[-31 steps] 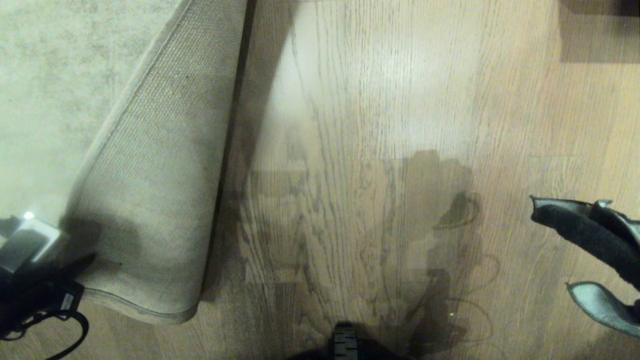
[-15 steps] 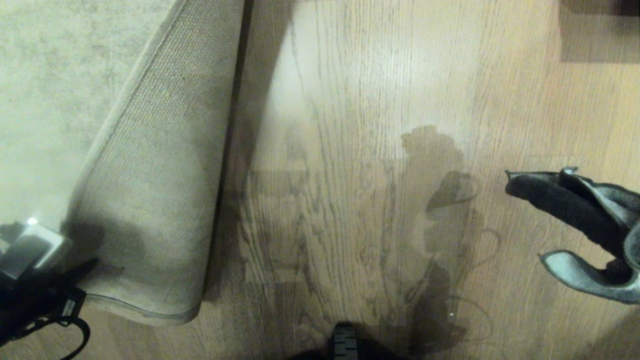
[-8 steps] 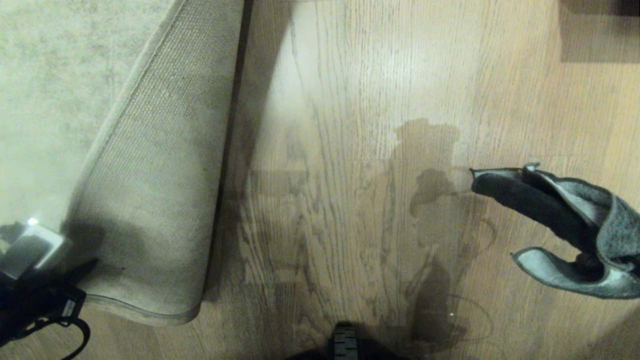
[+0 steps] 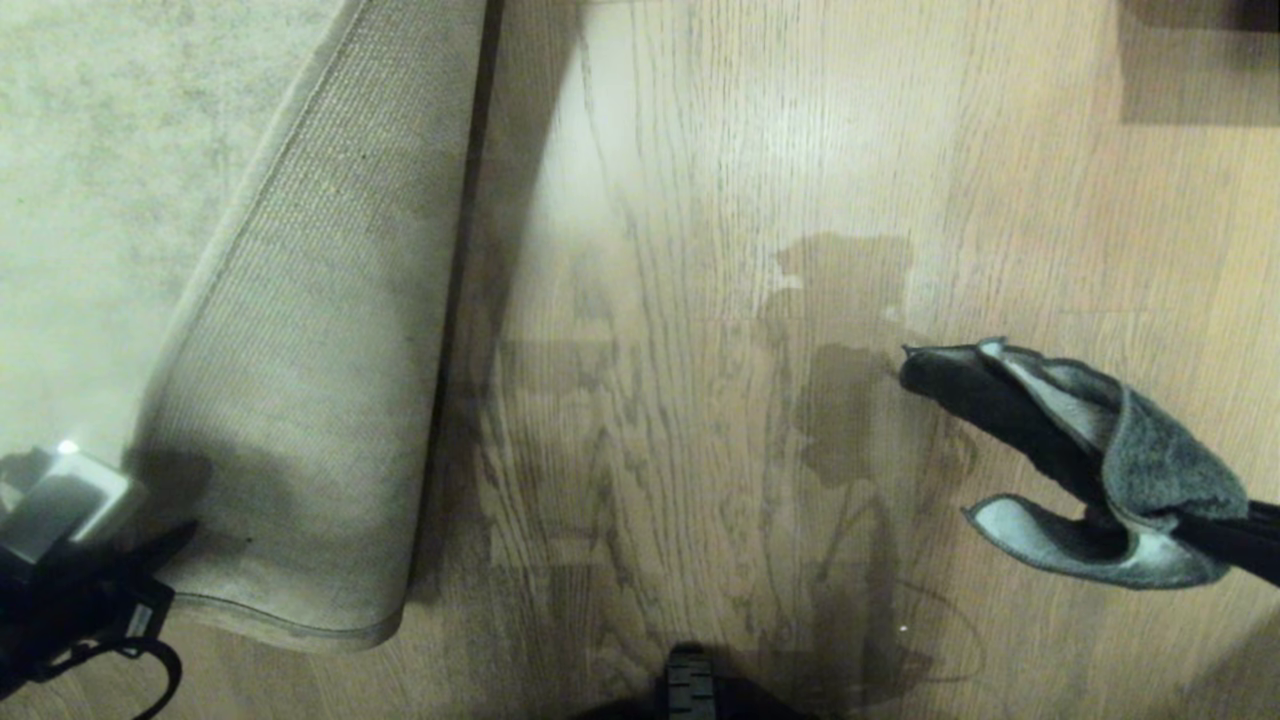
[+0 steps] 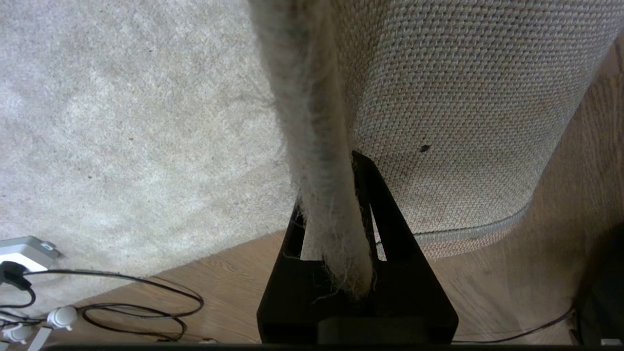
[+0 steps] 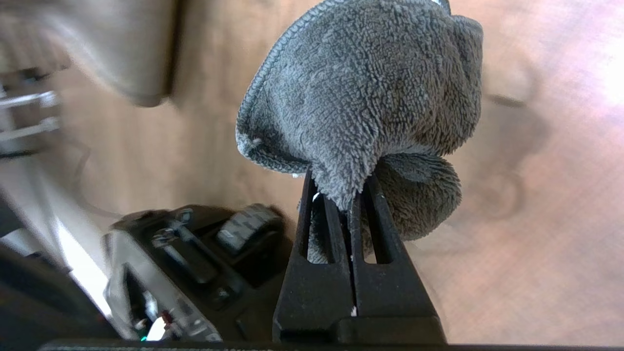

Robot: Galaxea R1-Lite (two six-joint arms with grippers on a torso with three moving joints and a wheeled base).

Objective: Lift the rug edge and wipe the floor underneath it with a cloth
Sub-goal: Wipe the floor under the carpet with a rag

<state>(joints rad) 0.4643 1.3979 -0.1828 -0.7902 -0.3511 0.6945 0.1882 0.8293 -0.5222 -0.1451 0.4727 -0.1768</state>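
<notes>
Gripping the rug edge [image 5: 326, 195] between closed fingers, the left gripper [image 5: 341, 185] holds a corner of the rug folded back at the lower left of the head view, its tan woven backing [image 4: 300, 350] turned upward over the pale pile. Only the left wrist view makes that grip plain: frayed pile hangs down between the two black fingers, and beyond them lie a white power strip [image 5: 24, 251] and a loop of dark cable [image 5: 141, 307] at the rug's border, neither of which appears from above. From the head view the left gripper [image 4: 150, 545] is just a dark shape at the frame's corner, while the bared floor [image 4: 680, 250] spreads wide to the right of the fold, wood grain and sheen visible. At the right side, the right gripper [image 6: 348, 187] is clamped tight on the cloth [image 6: 370, 92], whose dark grey folds bunch above the fingertips in the right wrist view. The head view shows the cloth [image 4: 1080, 450] with its lighter edging, well apart from the rug, its shadow cast on the planks beside it; the gripper holding it is mostly out of frame there.
</notes>
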